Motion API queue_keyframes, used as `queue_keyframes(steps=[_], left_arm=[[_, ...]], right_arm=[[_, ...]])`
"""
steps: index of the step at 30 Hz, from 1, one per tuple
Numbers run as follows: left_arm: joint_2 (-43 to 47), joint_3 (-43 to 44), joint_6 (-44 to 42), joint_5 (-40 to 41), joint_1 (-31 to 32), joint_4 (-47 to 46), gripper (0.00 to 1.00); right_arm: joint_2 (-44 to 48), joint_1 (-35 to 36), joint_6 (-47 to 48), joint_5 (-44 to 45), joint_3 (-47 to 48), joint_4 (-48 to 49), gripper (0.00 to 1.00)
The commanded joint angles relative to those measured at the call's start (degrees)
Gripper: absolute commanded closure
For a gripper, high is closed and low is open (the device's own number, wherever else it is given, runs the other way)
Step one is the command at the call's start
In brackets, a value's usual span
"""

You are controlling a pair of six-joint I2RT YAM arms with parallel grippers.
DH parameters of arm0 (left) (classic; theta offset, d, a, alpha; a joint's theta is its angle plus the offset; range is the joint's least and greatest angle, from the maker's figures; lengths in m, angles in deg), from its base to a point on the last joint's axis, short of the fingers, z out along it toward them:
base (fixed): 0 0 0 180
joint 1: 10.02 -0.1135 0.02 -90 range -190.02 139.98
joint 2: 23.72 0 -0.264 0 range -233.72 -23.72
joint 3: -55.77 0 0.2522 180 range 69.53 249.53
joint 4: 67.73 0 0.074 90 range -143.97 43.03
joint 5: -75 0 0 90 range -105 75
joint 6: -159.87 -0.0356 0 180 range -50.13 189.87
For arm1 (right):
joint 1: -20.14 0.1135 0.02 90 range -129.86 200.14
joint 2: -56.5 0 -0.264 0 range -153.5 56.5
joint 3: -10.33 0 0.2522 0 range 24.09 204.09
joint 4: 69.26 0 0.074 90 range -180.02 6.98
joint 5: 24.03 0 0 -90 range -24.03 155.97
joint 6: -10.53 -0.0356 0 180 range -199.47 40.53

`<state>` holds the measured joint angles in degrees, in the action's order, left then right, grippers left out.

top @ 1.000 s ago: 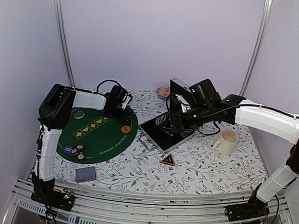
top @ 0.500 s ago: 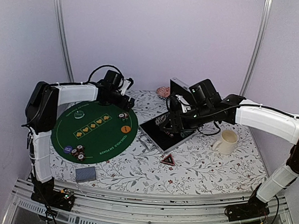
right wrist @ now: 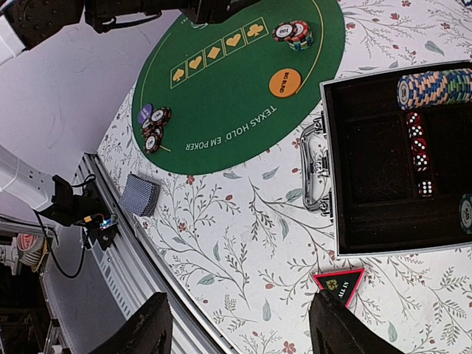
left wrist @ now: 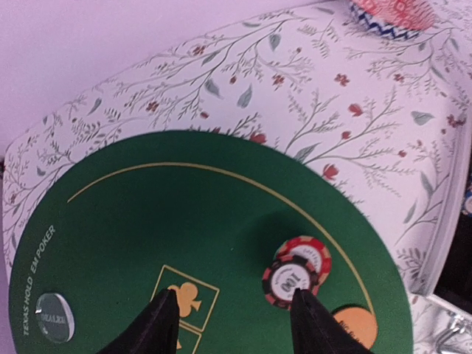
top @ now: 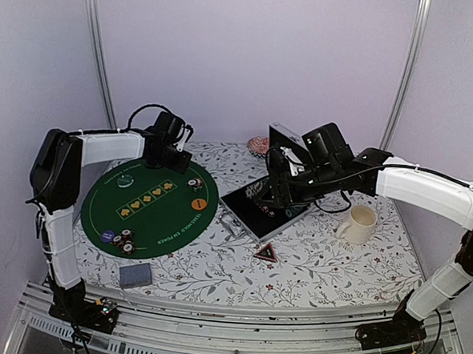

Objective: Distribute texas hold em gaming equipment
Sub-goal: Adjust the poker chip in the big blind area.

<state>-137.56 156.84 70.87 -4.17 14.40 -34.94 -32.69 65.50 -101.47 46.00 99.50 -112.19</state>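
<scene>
Two stacked poker chips [left wrist: 295,269] lie at the far right of the round green mat [left wrist: 147,243], also seen as chips [top: 194,183] from above. My left gripper [left wrist: 232,299] hovers well above the mat, open and empty, its right finger beside the chips. The orange button [top: 199,203] sits near them. Several chips [top: 120,239] rest at the mat's near edge. A deck of cards [top: 135,276] lies by the table's front. My right gripper [right wrist: 240,310] hangs open and empty above the case [top: 263,207], which holds a row of chips [right wrist: 435,87].
A cream mug [top: 359,225] stands to the right of the case. A black-and-red triangular marker [top: 266,253] lies in front of the case. Red dice [right wrist: 420,158] sit inside the case. A small patterned bowl [top: 258,144] stands at the back wall.
My left gripper has drawn back and to the left off the mat's right side, uncovering the two chips there, and its jaws have narrowed. The right arm has barely moved.
</scene>
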Motion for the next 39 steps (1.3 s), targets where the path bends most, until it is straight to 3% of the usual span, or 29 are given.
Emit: queue_keyframes(steps=[1, 11, 39], left_arm=[[0.2, -2.9, 3.5, 3.6, -3.2, 1.2, 0.48], [-5.0, -4.3, 4.7, -0.5, -3.2, 2.2, 0.53], [-11.6, 2.0, 3.9, -3.6, -0.8, 3.5, 0.52]], right_arm=[[2.1, 0.1, 0.3, 0.9, 0.0, -0.1, 0.35], [2.1, 0.1, 0.6, 1.1, -0.2, -0.1, 0.35], [2.0, 0.1, 1.0, 1.2, 0.3, -0.6, 0.34]])
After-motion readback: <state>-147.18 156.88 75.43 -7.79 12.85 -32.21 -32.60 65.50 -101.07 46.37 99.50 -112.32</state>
